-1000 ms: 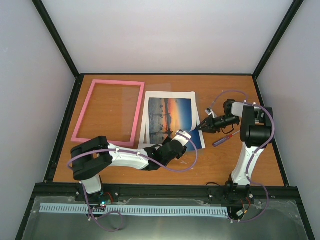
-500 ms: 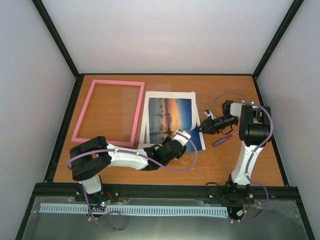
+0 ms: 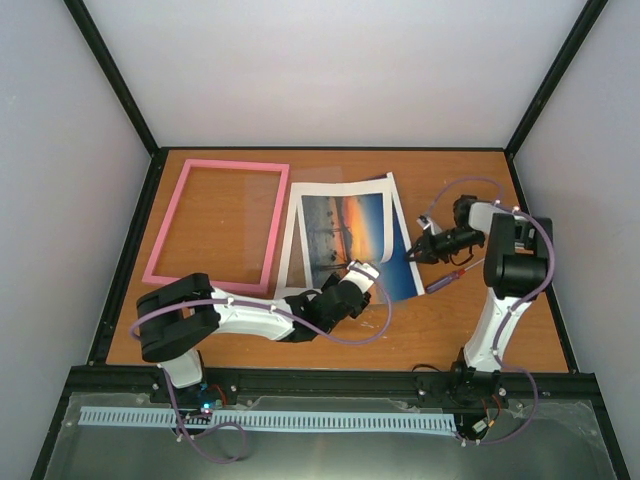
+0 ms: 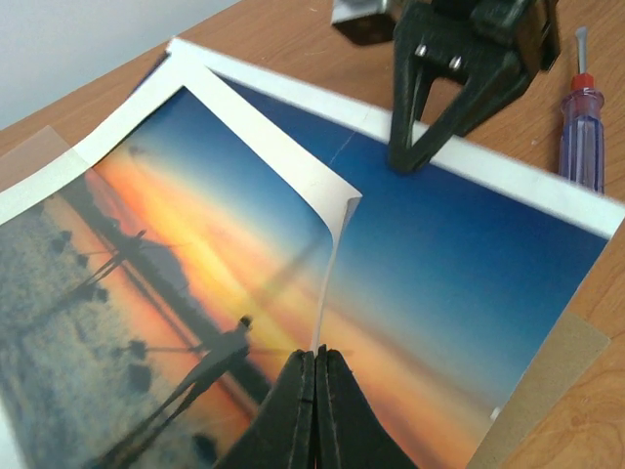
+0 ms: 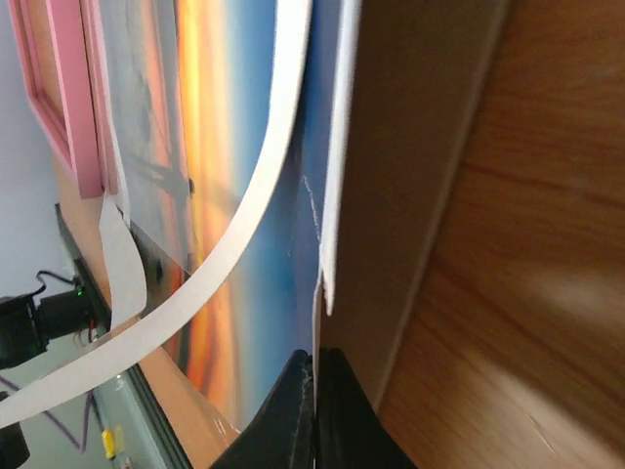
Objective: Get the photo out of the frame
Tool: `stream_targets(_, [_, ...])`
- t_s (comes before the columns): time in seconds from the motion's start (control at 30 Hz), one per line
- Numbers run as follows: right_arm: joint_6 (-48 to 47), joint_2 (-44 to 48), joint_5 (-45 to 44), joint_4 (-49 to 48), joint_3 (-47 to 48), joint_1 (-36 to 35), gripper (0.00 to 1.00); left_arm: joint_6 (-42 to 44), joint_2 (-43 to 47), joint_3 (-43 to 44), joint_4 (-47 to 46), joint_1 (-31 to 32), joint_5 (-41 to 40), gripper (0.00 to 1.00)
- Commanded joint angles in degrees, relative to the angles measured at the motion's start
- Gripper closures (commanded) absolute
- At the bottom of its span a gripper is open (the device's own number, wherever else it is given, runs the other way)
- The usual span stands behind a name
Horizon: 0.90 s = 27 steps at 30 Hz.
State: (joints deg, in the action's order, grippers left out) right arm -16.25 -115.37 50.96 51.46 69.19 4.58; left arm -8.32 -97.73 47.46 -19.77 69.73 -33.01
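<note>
The photo (image 3: 340, 232) is laid on the counter (image 3: 455, 178) just right of the frame (image 3: 238, 164); its lifted right edge is pinched in the right jaws, the curled border of the white mat over it in the left jaws.

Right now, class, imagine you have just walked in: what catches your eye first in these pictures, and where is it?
The bright orange-and-blue sunset photo at the middle of the table, pinched by the right gripper at its right border, with the left gripper pinching the curled border of the white mat over it. Next, the pink frame lying flat to the photo's left, and a purple-handled screwdriver beside the right gripper.
</note>
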Motion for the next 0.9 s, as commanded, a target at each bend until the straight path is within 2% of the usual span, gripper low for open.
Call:
stream_targets(0.0, [-1.2,6.4,-5.6,4.1,3.1,4.3,0.97,-1.4,2.6,-0.8,-1.5,-0.8,-0.9,0.99])
stream_targets(0.27, [-3.6,13.5,-11.8,10.3,8.0,11.2,0.97,-1.6,3.3,-1.7,-2.6,-0.7,0.0,0.99])
stream_targets(0.4, [-5.0,16.9,-14.5,13.6,13.3,14.0,0.97,-0.8,2.7,-1.1,-2.7,-0.7,3.9,0.98])
stream_targets(0.5, [-5.7,20.4,-17.0,15.7,18.9,14.7,0.97,-0.6,3.3,-0.8,-2.8,-0.6,7.8,0.86])
stream_targets(0.6, [-5.7,23.6,-17.9,17.2,24.8,14.7,0.97,-0.5,5.7,-0.9,-2.8,-0.6,9.4,0.59])
stream_targets(0.67, [-5.5,25.2,-17.3,18.1,27.7,14.7,0.97,-0.9,7.6,-1.1,-2.5,-0.7,9.8,0.46])
stream_targets(0.73, [-5.3,26.4,-15.9,19.0,29.9,14.7,0.97,-1.9,9.7,-1.3,-1.5,-0.7,10.0,0.4])
stream_targets(0.87, [-5.0,28.3,-12.7,21.1,31.8,14.5,0.97,-5.5,14.2,-2.6,2.4,-1.1,8.8,0.36])
